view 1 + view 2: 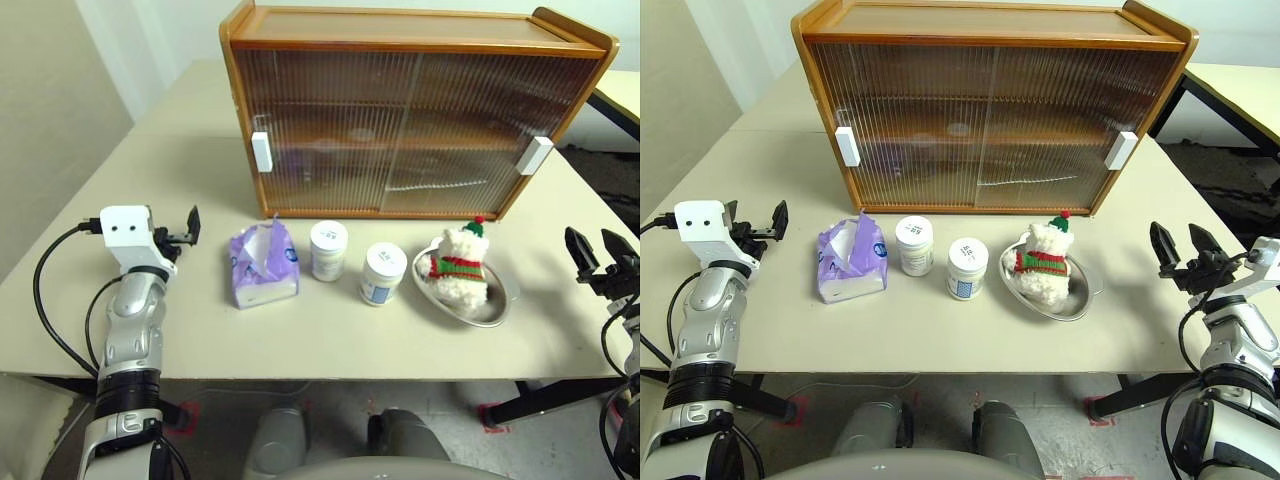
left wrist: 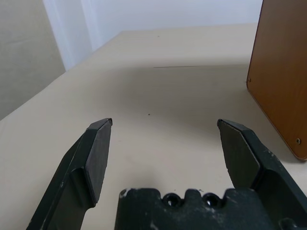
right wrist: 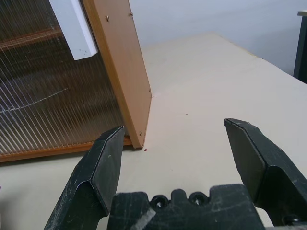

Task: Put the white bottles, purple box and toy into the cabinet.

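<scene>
The cabinet [image 1: 400,120] stands at the back of the table with both ribbed doors slid shut and a white handle at each end. In front of it, in a row, are the purple box [image 1: 263,268], two white bottles [image 1: 328,250] [image 1: 382,274] and the toy [image 1: 462,268], which sits in a steel dish [image 1: 497,300]. My left gripper [image 1: 755,220] hovers open and empty left of the purple box. My right gripper [image 1: 594,248] is open and empty, right of the dish. The right wrist view faces the cabinet's right end [image 3: 120,72].
The beige table [image 1: 330,340] has bare room in front of the row and on both sides of the cabinet. A second table edge with a dark frame [image 1: 615,100] lies at the far right. The table's front edge is close below the objects.
</scene>
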You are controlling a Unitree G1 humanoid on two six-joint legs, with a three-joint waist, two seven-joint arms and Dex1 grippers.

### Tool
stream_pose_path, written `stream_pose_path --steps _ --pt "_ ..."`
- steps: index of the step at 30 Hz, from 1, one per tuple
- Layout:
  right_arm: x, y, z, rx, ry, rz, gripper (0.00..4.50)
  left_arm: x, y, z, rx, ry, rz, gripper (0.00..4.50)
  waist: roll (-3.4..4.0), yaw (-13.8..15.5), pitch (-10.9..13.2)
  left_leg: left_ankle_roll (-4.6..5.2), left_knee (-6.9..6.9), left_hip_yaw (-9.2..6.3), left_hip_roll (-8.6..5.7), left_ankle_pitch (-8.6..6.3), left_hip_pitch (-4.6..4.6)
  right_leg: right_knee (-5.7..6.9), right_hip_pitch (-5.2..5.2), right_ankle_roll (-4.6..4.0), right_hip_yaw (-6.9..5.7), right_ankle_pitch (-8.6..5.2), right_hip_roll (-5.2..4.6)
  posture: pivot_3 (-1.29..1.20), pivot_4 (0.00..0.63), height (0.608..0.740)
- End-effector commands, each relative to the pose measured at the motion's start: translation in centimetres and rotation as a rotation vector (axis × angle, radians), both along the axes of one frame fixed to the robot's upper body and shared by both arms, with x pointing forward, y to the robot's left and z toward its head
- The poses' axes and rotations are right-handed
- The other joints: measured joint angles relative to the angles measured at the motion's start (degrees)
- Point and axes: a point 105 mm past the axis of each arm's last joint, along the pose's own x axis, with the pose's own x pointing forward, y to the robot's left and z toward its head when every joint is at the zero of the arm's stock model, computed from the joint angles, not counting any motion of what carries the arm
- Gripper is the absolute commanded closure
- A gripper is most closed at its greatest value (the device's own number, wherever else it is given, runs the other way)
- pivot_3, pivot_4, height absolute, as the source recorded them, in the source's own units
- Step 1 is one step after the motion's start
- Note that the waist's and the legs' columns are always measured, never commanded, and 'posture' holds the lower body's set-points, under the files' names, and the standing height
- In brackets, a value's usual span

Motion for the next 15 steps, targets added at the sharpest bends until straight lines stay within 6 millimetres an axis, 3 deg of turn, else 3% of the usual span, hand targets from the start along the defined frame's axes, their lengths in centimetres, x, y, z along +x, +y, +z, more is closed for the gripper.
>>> stream_pose_path --steps 1,4,11,15 --pt "0.0 1.2 0.3 -0.006 -0.024 0.073 0.00 -0.1 1.1 0.6 0.021 -0.012 0.013 0.04 0.00 0.02 0.00 0.00 0.00 0.00 0.00 0.00 0.00 0.00 0.00 0.00 0.00 0.00 0.00 0.18 0.000 0.740" --pt "0.0 4.4 -0.5 0.012 -0.019 0.219 0.00 -0.1 2.8 1.7 0.045 -0.027 0.022 0.04 -0.17 -0.42 -0.11 -0.01 0.00 -0.08 0.11 -0.01 0.00 0.04 -0.01 -0.04 -0.03 -0.02 0.16 0.17 0.000 0.740" --pt "0.1 5.2 -0.6 0.032 -0.030 0.230 0.00 0.4 2.8 1.8 0.047 -0.033 0.014 0.04 0.25 -0.69 -0.40 -0.02 0.03 -0.01 -0.02 -0.01 0.00 0.04 0.02 -0.01 -0.10 0.02 -0.09 0.17 0.000 0.740" --pt "-0.4 7.4 0.3 0.057 -0.072 0.368 0.00 0.7 1.6 2.8 0.027 -0.071 -0.084 0.04 0.14 -0.66 -0.51 -0.02 0.03 -0.07 0.06 -0.01 0.00 0.07 0.01 -0.07 -0.17 -0.01 0.03 0.18 0.000 0.740"
